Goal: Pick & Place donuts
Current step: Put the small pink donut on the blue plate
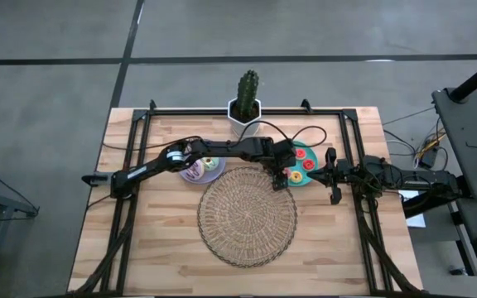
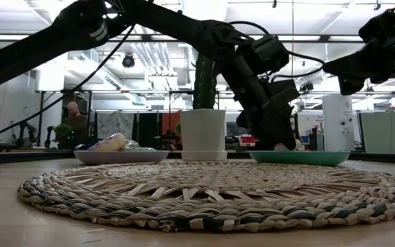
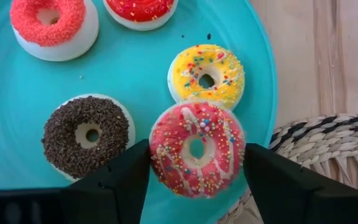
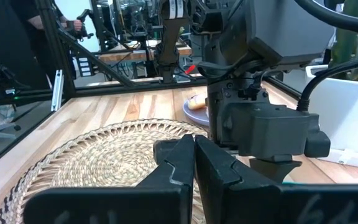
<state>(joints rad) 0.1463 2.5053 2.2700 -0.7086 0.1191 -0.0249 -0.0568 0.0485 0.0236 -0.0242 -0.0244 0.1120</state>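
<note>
My left gripper (image 3: pixel 196 163) reaches over the teal plate (image 3: pixel 129 81), its fingers on either side of the pink iced donut (image 3: pixel 196 149) near the plate's edge by the wicker mat. On the plate also lie a yellow donut (image 3: pixel 206 74), a dark brown one (image 3: pixel 86 134), an orange-red one (image 3: pixel 48 22) and a red one (image 3: pixel 140 9). In the high view the left gripper (image 1: pixel 278 175) is at the teal plate (image 1: pixel 305 161). My right gripper (image 4: pixel 194 155) is shut and empty, above the table right of the plate (image 1: pixel 334 194). My left gripper holds its two fingers open at two opposite sides of the pink donut's outer rim (image 3: pixel 157 155), from above, pointing down. The donut lies flat, icing up.
A lavender plate (image 1: pixel 201 171) with other donuts stands left of the teal one. The round wicker mat (image 1: pixel 247 217) lies at the table's middle. A cactus in a white pot (image 1: pixel 247 103) stands at the far edge. Black rails (image 1: pixel 131 165) run along the sides.
</note>
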